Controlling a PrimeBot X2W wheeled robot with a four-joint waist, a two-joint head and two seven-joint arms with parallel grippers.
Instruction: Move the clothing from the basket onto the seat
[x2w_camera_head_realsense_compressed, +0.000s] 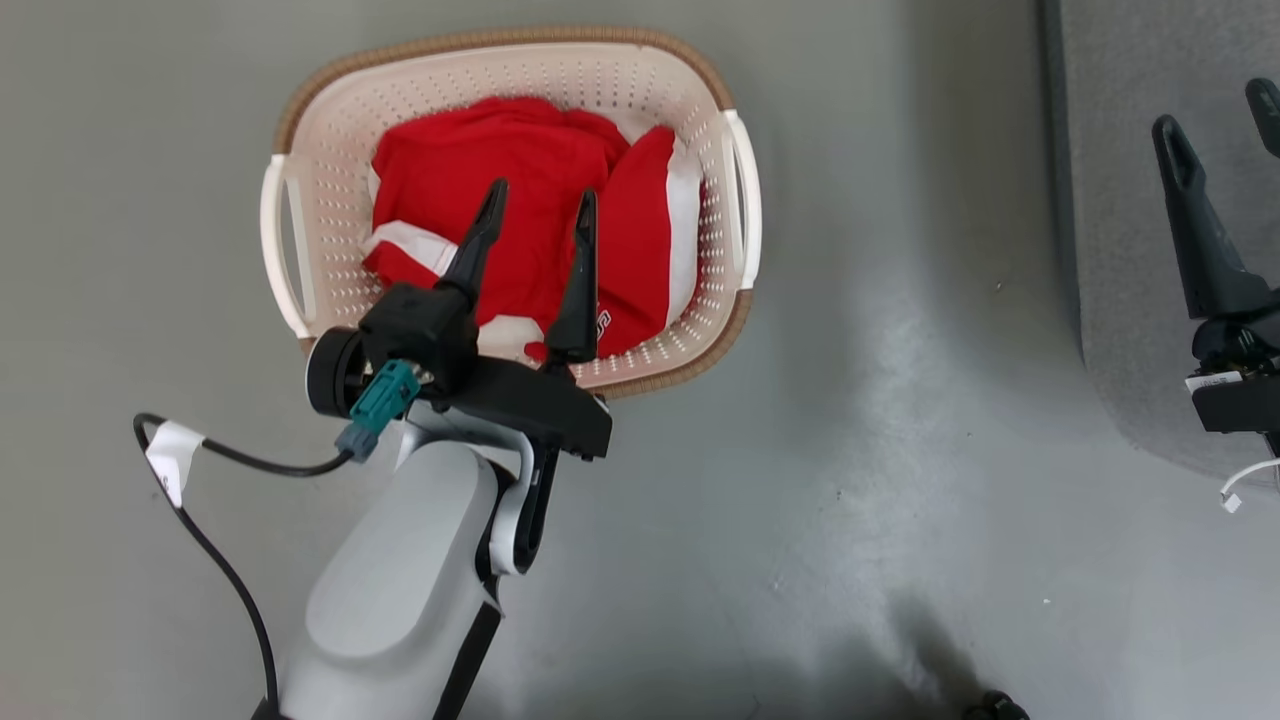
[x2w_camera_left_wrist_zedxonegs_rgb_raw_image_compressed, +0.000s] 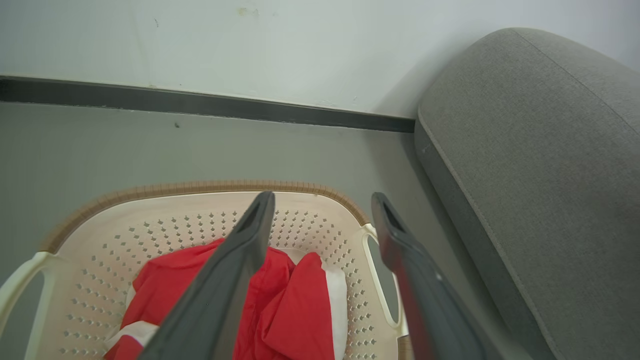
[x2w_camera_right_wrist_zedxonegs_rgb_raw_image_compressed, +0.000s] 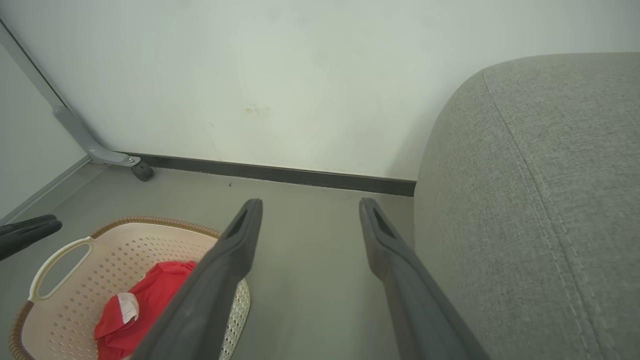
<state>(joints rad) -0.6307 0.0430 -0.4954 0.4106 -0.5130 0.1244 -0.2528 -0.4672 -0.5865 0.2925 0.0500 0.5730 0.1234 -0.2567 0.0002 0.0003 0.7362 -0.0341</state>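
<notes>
Half-hidden behind the left gripper (x2w_camera_head_realsense_compressed: 542, 192), inside the basket (x2w_camera_head_realsense_compressed: 330, 120): clothing (x2w_camera_head_realsense_compressed: 460, 170), lettering (x2w_camera_head_realsense_compressed: 603, 318) too small to read. Cut off, right of the basket: seat (x2w_camera_head_realsense_compressed: 1120, 200), right gripper (x2w_camera_head_realsense_compressed: 1213, 108).

Soft, even light fills every view, bright and without hard glare. In the head view the floor (x2w_camera_head_realsense_compressed: 850, 400) carries a pale sheen from centre towards 5 o'clock, a dark shadow pools at 5 o'clock, and a softer one edges the seat (x2w_camera_head_realsense_compressed: 1130, 200) at 3 o'clock. The clothing (x2w_camera_head_realsense_compressed: 500, 190) is sharp and saturated. In the left wrist view the fingers (x2w_camera_left_wrist_zedxonegs_rgb_raw_image_compressed: 220, 295) of the left tool (x2w_camera_left_wrist_zedxonegs_rgb_raw_image_compressed: 322, 202) look blurred, one tinted red.
</notes>
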